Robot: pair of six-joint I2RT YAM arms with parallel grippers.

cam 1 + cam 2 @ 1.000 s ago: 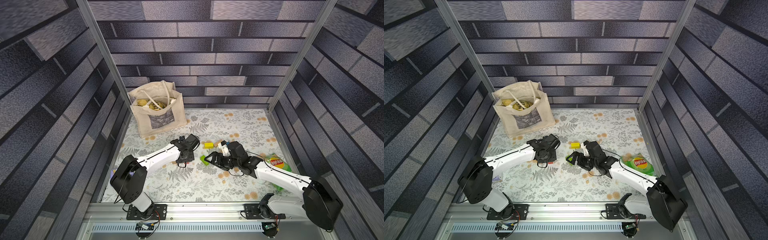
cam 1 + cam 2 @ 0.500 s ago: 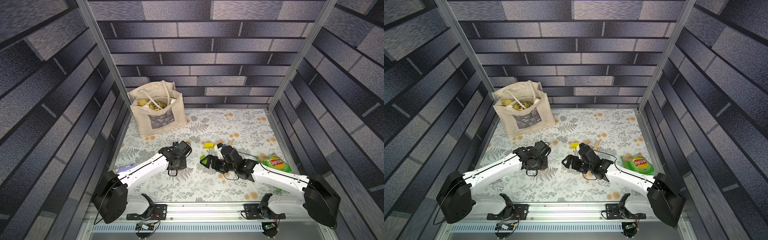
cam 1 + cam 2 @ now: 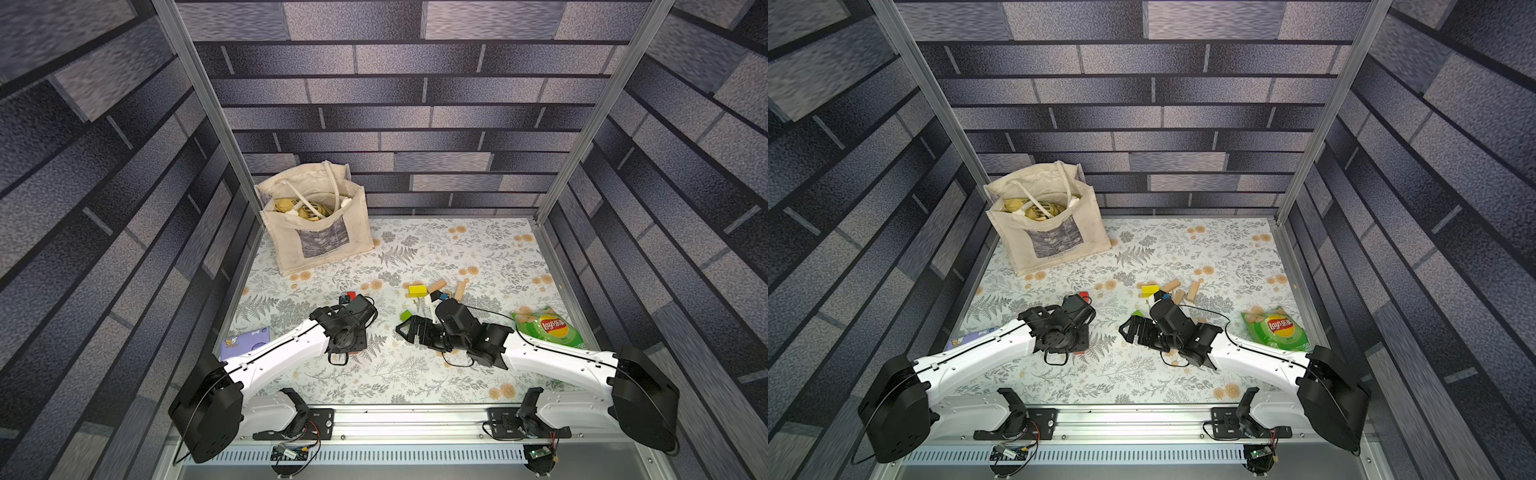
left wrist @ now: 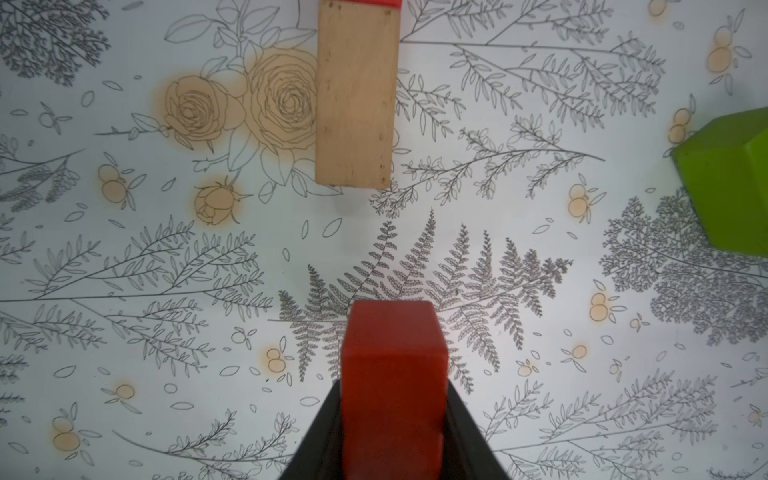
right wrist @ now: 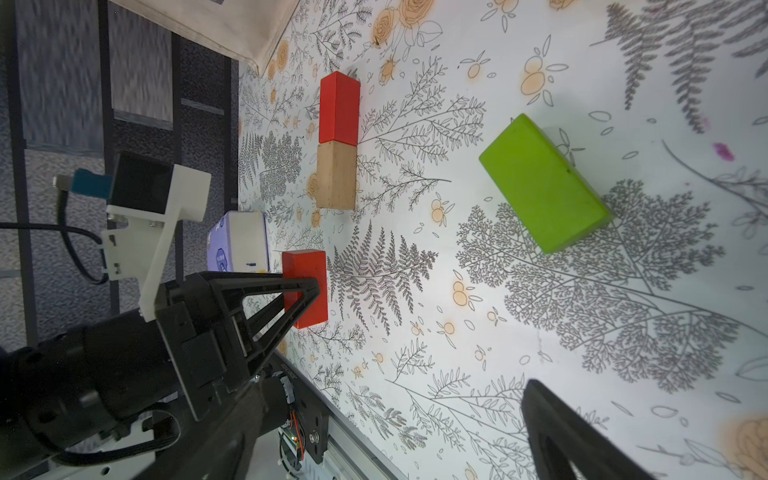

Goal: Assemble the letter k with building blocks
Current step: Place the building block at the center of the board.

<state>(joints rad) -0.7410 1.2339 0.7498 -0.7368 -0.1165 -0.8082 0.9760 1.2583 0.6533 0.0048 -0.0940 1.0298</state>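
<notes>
My left gripper (image 4: 394,386) is shut on a red block (image 4: 395,365), held low over the floral cloth. It also shows in the right wrist view, where the left gripper (image 5: 307,286) clamps the red block (image 5: 305,266). Ahead of it, across a gap, a tan block (image 4: 355,95) lies end to end with a second red block (image 5: 338,108), which also shows in a top view (image 3: 350,296). A green block (image 5: 544,183) lies off to the side. My right gripper (image 3: 405,330) stands open beside the green block (image 3: 405,316); both of its fingers (image 5: 561,436) show. A yellow block (image 3: 417,290) and tan blocks (image 3: 436,286) lie further back.
A canvas tote bag (image 3: 316,224) stands at the back left. A green chips bag (image 3: 548,328) lies at the right edge. A purple tissue pack (image 3: 247,343) sits at the left edge by the left arm. The metal rail (image 3: 395,419) runs along the front.
The left arm has drawn back toward the front with the red block and come down. The right gripper has shifted a little left and forward, still open.
</notes>
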